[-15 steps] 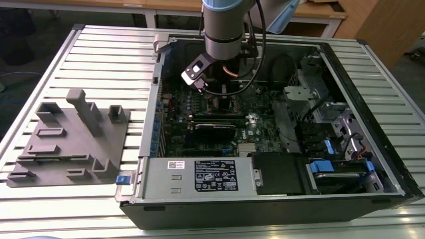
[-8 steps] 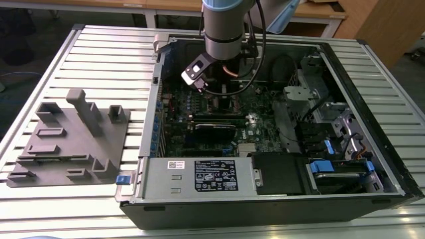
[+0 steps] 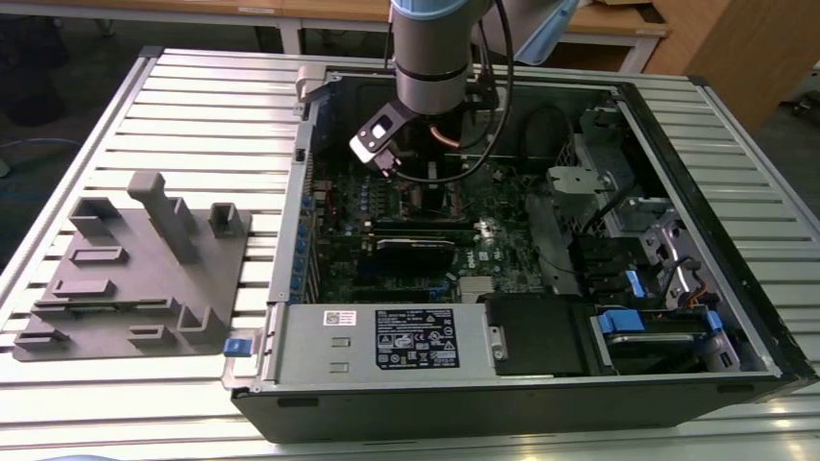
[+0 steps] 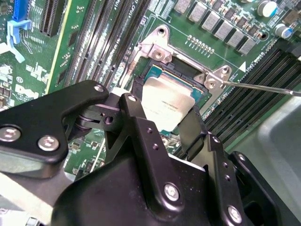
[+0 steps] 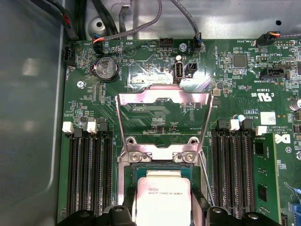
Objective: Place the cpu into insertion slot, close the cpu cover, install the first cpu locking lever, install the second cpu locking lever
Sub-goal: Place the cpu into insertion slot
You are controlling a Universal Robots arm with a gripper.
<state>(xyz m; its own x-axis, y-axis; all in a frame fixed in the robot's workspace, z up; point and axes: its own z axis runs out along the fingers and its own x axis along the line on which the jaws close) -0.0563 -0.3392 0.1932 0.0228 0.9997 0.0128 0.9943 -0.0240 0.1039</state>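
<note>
The cpu (image 5: 162,195), a silvery square chip, lies in or just over the black insertion slot (image 5: 162,167) on the green motherboard (image 5: 155,70). My gripper (image 5: 163,210) is down over it, its black fingers (image 4: 136,117) pressed against two opposite edges of the cpu (image 4: 167,101). The cpu cover (image 5: 162,98), a silver frame with a large window, stands swung up and open behind the slot. A thin locking lever (image 4: 263,87) sticks out free beside the insertion slot (image 4: 186,70). In the exterior view my gripper (image 3: 429,181) hangs inside the open computer case.
Long black memory slots (image 5: 89,174) flank the socket on both sides. Cables (image 5: 127,28) run along the board's edge by the case wall. A labelled power supply box (image 3: 410,336) and drive bays (image 3: 640,288) fill the case's near side. A grey fixture (image 3: 134,269) lies on the slatted table.
</note>
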